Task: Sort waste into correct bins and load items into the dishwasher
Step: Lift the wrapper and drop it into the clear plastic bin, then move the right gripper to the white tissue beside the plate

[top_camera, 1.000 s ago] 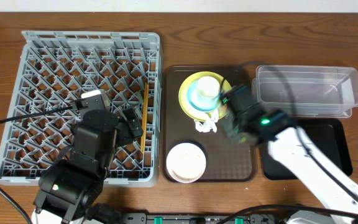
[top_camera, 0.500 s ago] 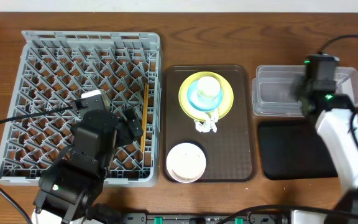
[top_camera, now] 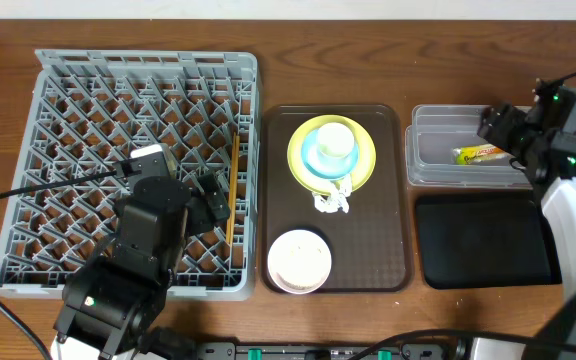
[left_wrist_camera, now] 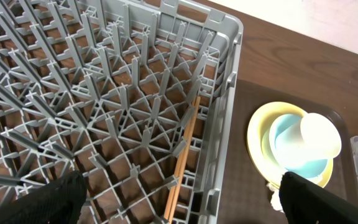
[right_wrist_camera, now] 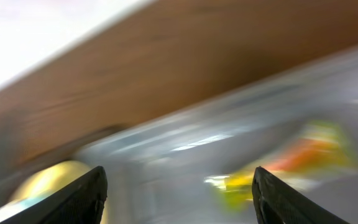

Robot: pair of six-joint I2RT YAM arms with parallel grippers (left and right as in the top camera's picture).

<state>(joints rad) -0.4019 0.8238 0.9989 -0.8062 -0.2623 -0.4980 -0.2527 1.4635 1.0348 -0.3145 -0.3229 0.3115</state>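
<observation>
The yellow-green snack wrapper (top_camera: 480,154) lies loose inside the clear tub (top_camera: 414,165); it shows as a blur (right_wrist_camera: 291,165) in the right wrist view. My right gripper (top_camera: 504,138) hovers open just above it, holding nothing (right_wrist_camera: 179,193). The left gripper (top_camera: 206,195) hangs open and empty over the grey dish rack (top_camera: 68,120), near the chopsticks (left_wrist_camera: 182,155) along its right wall. On the yellow-green plate (top_camera: 364,168) sit the light blue bowl (top_camera: 315,160) and white cup (top_camera: 335,140). A crumpled tissue (top_camera: 331,200) lies beside the plate, and the white bowl (top_camera: 299,260) stands nearer the front.
Plate, tissue and white bowl rest on a brown serving tray (top_camera: 378,250) between the rack and the bins. The shallow black tray (top_camera: 483,240) lies in front of the clear tub. Cables trail across the rack's left side.
The right arm swung from the brown tray to the clear tub, and its jaws opened. The wrapper now lies in the tub. The left arm stayed still.
</observation>
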